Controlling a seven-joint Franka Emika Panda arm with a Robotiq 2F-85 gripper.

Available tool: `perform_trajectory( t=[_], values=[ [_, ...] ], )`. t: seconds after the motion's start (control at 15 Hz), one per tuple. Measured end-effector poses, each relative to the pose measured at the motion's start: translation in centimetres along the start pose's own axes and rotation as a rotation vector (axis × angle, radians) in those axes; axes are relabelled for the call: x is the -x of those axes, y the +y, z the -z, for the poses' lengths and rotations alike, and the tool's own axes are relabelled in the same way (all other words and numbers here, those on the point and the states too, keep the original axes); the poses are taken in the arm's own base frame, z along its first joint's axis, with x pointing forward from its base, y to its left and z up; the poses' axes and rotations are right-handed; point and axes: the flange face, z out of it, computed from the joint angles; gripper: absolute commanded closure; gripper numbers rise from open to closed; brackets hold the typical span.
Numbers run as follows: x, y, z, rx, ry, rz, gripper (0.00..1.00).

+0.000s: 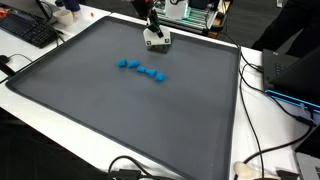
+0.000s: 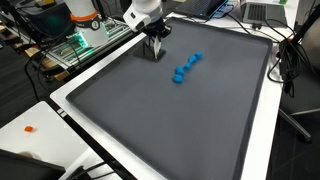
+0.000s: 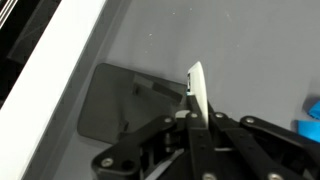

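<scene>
My gripper [image 1: 155, 36] stands low over the far part of the dark grey mat [image 1: 100, 110], near its back edge; it also shows in an exterior view [image 2: 155, 46]. In the wrist view the jaws [image 3: 197, 118] are shut on a thin white flat piece [image 3: 197, 85] that stands on edge between the fingers. The piece shows as a white patch at the gripper's foot [image 1: 158, 42]. A row of several small blue blocks [image 1: 141, 69] lies on the mat a little in front of the gripper; they appear in both exterior views [image 2: 187, 67]. Two blue blocks show at the wrist view's right edge [image 3: 311, 115].
The mat [image 2: 170, 120] lies on a white table [image 2: 60, 125]. A keyboard [image 1: 28, 30] lies at the far left. Cables [image 1: 262, 150] and dark equipment [image 1: 295, 75] are at the right. A small orange item [image 2: 30, 128] lies on the table.
</scene>
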Motion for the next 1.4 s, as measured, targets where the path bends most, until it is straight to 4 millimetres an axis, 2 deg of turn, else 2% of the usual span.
perform_trajectory(
  t=[0.6,1.4],
  values=[
    [-0.3,0.6,-1.1,-0.064,0.031,-0.052,0.99],
    [-0.5,1.0,-1.4,-0.085,0.053,-0.07,0.99]
  ],
)
